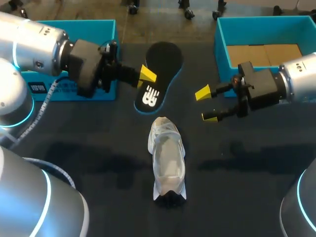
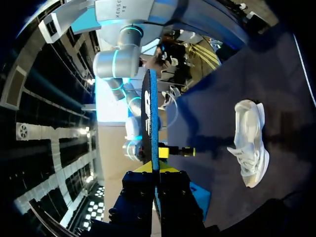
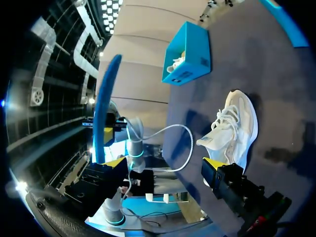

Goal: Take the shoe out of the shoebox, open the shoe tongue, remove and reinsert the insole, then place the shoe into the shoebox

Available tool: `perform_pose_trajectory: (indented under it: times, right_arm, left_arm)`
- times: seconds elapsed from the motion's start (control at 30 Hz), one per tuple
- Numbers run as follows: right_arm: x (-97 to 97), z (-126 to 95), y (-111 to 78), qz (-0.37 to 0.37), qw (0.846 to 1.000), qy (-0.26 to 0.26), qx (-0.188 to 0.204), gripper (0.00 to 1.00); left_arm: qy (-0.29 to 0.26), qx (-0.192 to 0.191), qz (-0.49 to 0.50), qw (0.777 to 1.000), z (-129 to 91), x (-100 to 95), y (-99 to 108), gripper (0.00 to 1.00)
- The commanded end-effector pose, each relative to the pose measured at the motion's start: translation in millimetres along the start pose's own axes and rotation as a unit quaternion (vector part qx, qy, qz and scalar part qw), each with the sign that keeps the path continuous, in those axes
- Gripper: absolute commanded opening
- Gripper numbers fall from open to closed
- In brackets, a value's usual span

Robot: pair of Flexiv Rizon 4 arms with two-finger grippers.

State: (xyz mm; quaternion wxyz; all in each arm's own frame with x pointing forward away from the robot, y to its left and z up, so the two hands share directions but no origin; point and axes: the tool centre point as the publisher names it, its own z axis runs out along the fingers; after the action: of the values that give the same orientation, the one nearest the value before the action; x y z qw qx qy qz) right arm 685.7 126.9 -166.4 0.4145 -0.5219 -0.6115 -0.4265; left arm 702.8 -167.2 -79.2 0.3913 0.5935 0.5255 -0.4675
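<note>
The white shoe (image 1: 167, 158) lies on the black table, heel toward the front edge, also seen in the wrist views (image 2: 249, 143) (image 3: 229, 128). Above and behind it my left gripper (image 1: 147, 76) is shut on the black insole (image 1: 158, 74), pinching one side edge near the middle; the insole hangs in the air with its logo side up. In the left wrist view the insole (image 2: 150, 123) stands edge-on between the fingers of the left gripper (image 2: 157, 168). My right gripper (image 1: 206, 104) is open and holds nothing, to the right of the insole and apart from it. From the right gripper (image 3: 163, 165) the insole's blue edge (image 3: 104, 103) shows ahead.
The blue shoebox (image 1: 222, 44) with a cardboard floor stands at the back right. A second blue box (image 1: 74, 91) stands at the back left behind my left arm, seen with something white inside (image 3: 187, 54). Dark table surface surrounds the shoe.
</note>
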Motion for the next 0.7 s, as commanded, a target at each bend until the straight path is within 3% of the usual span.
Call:
perform_pose_trajectory:
  times: [0.03,0.33,0.7]
  right_arm:
    - [-0.1,0,2.1,-0.001,1.000,-0.001,0.000,1.00]
    - [-0.7,-5,23.0,-0.005,1.000,0.020,-0.008,1.00]
    - [-0.7,-5,23.0,-0.005,1.000,0.020,-0.008,1.00]
  left_arm:
    - [0.006,-0.033,0.003,0.999,5,21.2,-5,0.00]
    - [-0.031,-0.043,0.053,0.997,5,57.9,-3,0.00]
    - [-0.031,-0.043,0.053,0.997,5,57.9,-3,0.00]
